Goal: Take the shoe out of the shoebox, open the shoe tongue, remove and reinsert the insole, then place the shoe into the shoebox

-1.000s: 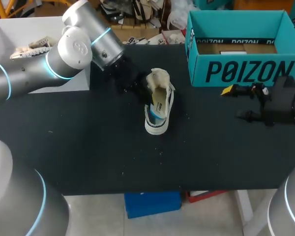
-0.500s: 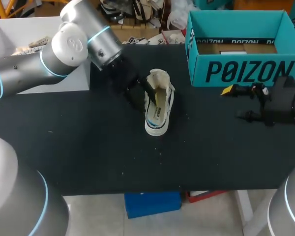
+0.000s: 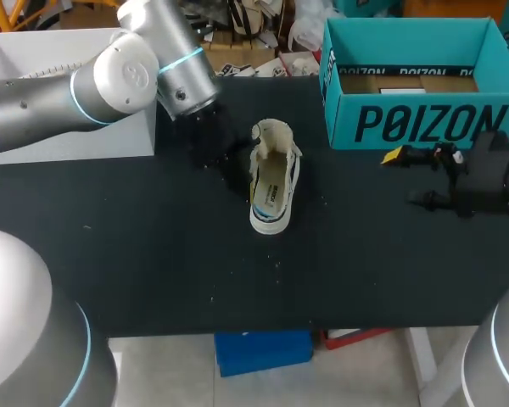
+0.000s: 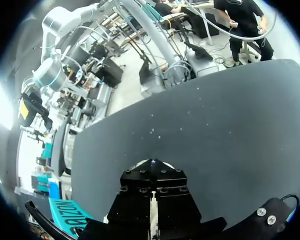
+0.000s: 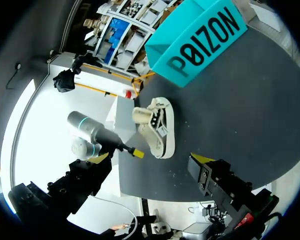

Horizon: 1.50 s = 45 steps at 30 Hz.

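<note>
The white sneaker (image 3: pixel 271 182) is shown standing on its sole on the black table (image 3: pixel 153 271), outside the teal shoebox (image 3: pixel 416 123), with its tongue (image 3: pixel 271 134) raised. The left gripper (image 3: pixel 233 165) is placed just beside it; it is closed. The right gripper (image 3: pixel 407 178) is held wide open and empty, near the shoebox's front.

**Sneaker (image 3: pixel 271 182) hems left hand (image 3: pixel 237 172)**

Bare bench (image 3: pixel 153 271) lies open ahead of the right hand (image 3: pixel 405 178) up to the sneaker, which stands just beside the left hand. The teal shoebox (image 3: pixel 411 119) walls off one side of the right hand.
</note>
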### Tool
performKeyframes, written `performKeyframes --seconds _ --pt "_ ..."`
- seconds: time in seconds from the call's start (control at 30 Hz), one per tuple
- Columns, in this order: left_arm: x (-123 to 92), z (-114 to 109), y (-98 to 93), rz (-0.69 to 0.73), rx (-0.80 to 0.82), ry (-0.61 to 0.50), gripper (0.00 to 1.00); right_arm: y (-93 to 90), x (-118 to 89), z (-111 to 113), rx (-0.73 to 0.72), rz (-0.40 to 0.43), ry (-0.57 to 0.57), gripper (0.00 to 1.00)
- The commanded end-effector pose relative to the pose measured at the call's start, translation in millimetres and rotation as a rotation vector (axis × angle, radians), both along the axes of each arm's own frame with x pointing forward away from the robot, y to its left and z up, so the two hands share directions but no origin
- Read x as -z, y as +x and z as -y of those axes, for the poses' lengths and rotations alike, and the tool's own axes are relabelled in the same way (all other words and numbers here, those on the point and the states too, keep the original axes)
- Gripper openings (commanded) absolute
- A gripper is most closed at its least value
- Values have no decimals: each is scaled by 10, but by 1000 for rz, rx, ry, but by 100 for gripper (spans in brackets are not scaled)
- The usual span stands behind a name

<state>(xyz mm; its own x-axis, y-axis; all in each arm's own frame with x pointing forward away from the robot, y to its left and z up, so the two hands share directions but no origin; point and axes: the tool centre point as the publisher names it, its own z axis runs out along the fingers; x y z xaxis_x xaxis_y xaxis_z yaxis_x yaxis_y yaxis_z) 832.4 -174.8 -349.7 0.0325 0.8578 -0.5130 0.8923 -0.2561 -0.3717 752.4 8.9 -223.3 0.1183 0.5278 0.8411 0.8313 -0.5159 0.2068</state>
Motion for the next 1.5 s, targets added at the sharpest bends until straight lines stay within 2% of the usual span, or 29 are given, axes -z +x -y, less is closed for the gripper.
performKeyframes --seconds 0.03,0.27,0.6,1.13,1.5 --pt "18 -31 -20 2 -3 14 0 4 1 -13 2 -1 -1 100" --pt "128 -17 36 8 -36 44 0 4 1 -13 2 -1 -1 100" --pt "204 118 120 38 -56 65 0 4 1 -13 2 -1 -1 100" --pt "396 195 138 99 -38 170 0 4 1 -13 2 -1 -1 100" --pt "536 255 238 102 31 283 0 4 1 -13 2 -1 -1 100"
